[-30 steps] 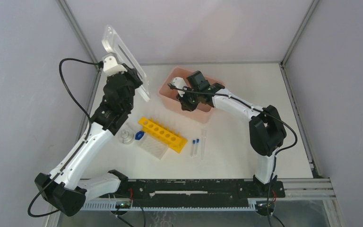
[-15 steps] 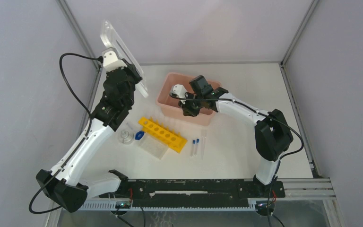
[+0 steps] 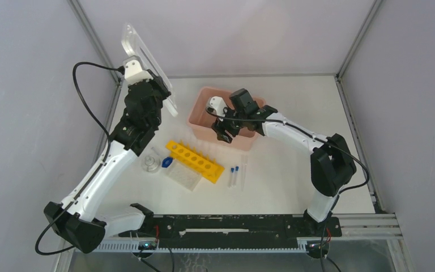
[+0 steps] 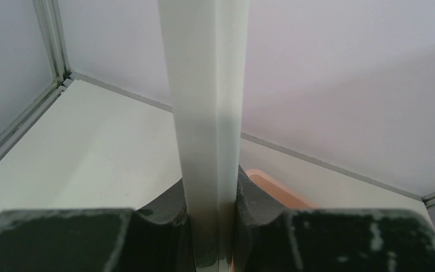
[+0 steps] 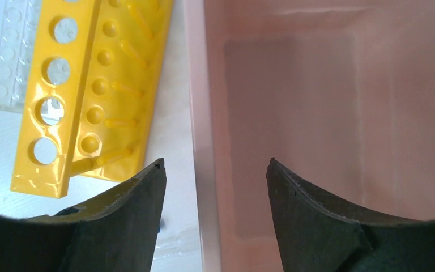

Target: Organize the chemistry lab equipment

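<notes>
The yellow tube rack (image 3: pixel 195 161) lies mid-table with the clear well plate (image 3: pixel 182 175) against its near side. To its right lie two blue-capped vials (image 3: pixel 233 174) and a thin clear tube (image 3: pixel 243 167); round glassware (image 3: pixel 150 165) sits to its left. My left gripper (image 3: pixel 157 90) is raised at the back left, shut on the white lid (image 3: pixel 141 56); its wrist view shows the lid (image 4: pixel 204 113) pinched edge-on between the fingers. My right gripper (image 3: pixel 224 131) hangs open over the pink box's (image 3: pixel 199 110) near-left rim (image 5: pixel 201 113), which passes between its fingers, with the rack (image 5: pixel 90 85) alongside.
The pink box stands at the back centre, and what shows of its inside is bare. Grey walls and metal frame rails close the table at the back and both sides. A small blue piece (image 3: pixel 167 162) lies between the glassware and the rack.
My right gripper's jaws have gone from shut to open, and it has drifted toward the box's near-left rim. The box has shifted slightly. The left arm still holds the lid up.
</notes>
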You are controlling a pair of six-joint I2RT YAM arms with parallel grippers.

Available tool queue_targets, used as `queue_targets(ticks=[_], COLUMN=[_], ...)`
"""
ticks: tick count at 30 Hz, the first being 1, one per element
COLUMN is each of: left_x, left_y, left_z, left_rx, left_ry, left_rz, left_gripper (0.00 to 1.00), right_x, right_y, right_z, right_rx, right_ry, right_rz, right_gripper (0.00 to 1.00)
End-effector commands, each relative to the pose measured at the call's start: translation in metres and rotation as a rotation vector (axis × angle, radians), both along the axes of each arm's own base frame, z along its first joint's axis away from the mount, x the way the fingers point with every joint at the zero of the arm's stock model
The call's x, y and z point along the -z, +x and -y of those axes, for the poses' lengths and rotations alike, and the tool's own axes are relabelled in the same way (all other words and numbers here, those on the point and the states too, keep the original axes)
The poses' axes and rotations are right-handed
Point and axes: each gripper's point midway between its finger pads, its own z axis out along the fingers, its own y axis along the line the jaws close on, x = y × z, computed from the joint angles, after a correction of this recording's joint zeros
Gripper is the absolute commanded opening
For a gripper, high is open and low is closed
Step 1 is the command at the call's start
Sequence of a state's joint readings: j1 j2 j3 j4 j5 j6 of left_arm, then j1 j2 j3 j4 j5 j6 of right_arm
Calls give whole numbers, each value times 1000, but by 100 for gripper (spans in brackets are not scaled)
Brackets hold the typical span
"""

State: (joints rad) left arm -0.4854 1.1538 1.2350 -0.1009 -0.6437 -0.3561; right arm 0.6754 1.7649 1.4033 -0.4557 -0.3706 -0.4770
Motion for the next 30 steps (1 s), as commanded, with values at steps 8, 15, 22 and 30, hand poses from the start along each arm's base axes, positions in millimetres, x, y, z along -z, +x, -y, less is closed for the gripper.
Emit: queue_targets(ticks=[8, 15, 22, 30], left_x=[-85, -106, -130, -139], left_y=[-24, -33, -48, -68], left_z=[-7, 36, 77, 115], left_rx=[43, 292, 532, 772], left_ry=[-67, -125, -205, -260], left_rz=[179, 226, 279, 312], left_gripper=[0, 0, 0, 0], right_x=[-128, -196, -242, -256], right_y=[14, 1, -11, -3], right_z=[11, 30, 60, 81], right_rx=[192, 367, 431, 385], right_ry=[248, 537, 836, 1065], right_rz=[214, 202, 60, -208], right_gripper=[74, 80, 100, 98])
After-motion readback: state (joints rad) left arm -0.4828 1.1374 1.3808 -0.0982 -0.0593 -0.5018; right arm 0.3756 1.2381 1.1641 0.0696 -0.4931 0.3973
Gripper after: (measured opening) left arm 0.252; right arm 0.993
